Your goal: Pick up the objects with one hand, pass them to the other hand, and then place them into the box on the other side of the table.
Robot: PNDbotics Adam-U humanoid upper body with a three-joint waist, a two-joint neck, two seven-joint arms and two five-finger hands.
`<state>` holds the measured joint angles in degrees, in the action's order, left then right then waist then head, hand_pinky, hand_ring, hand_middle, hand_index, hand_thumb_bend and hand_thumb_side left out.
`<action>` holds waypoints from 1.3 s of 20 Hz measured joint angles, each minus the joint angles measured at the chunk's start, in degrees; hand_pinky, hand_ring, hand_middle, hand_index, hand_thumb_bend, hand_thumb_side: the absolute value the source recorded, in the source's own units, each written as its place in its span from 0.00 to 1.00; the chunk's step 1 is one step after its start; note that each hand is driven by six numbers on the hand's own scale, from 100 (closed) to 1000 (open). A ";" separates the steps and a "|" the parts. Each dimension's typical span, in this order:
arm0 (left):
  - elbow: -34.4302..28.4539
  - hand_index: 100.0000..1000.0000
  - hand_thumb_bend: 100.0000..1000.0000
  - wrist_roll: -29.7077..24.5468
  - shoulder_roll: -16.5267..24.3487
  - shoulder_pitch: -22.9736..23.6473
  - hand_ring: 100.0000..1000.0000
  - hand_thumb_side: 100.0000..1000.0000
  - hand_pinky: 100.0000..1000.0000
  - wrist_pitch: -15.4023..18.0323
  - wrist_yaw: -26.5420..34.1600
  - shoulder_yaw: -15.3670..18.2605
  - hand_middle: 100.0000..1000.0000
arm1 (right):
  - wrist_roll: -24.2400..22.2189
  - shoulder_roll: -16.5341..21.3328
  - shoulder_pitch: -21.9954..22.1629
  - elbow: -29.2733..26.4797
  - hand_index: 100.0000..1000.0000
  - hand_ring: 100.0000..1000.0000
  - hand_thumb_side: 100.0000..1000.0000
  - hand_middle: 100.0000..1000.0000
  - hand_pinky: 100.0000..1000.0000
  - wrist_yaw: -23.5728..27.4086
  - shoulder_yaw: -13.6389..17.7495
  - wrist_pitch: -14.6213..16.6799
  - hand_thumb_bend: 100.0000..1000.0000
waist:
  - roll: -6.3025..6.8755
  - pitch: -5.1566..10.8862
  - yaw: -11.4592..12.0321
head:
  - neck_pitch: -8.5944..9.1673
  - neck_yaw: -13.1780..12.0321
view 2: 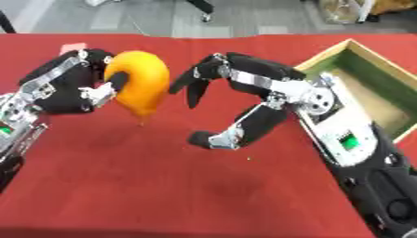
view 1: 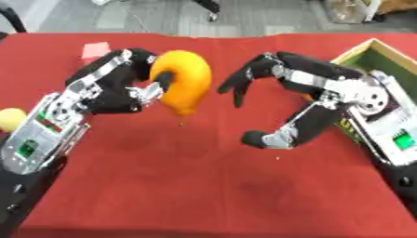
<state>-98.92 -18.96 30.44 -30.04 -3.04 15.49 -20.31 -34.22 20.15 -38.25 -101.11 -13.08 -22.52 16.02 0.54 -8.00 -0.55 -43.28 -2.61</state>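
One orange fruit (view 1: 184,82), one box (view 2: 371,88), two hands.

The curved, smooth orange fruit-shaped object (view 1: 184,79) is plain orange. The left robot hand (view 1: 122,88) around it is black with silver. The cloth-covered tabletop (view 1: 204,186) is plain red. Beside the right robot hand (view 2: 244,107), the wooden box (view 2: 383,93) is tan-walled, green inside.

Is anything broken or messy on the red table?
Nothing looks broken or spilled. The left robot hand holds an orange fruit in the air, the right robot hand waits open beside it, and the box sits at the table's right edge.
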 measured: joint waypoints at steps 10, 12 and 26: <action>0.38 0.38 0.00 -1.41 2.46 0.01 0.50 0.20 0.74 -1.21 -0.02 -1.84 0.34 | 10.48 -1.26 0.98 -2.41 0.81 0.43 0.24 0.32 0.54 -17.67 -0.29 -3.17 0.26 | 0.00 0.00 -0.17 | -0.01 -0.13; 0.54 0.38 0.00 -1.80 2.51 0.01 0.50 0.21 0.74 -1.39 -0.01 -2.19 0.34 | 12.13 -1.51 1.02 -2.41 0.80 0.42 0.23 0.31 0.53 -20.48 -0.70 -3.54 0.25 | 0.00 0.00 -0.17 | -0.02 -0.13; 0.18 0.38 0.00 -4.78 2.39 -3.39 0.51 0.21 0.74 -2.77 1.28 -5.44 0.34 | 12.77 -3.88 -0.08 -1.60 0.79 0.42 0.21 0.31 0.54 -25.00 -3.73 -1.84 0.21 | 0.00 0.00 0.05 | -0.47 -0.03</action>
<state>-98.74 -23.75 32.83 -33.42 -5.81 16.78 -25.76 -21.45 16.27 -38.33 -102.71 -38.07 -26.26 14.18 0.54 -8.00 -0.50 -43.75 -2.64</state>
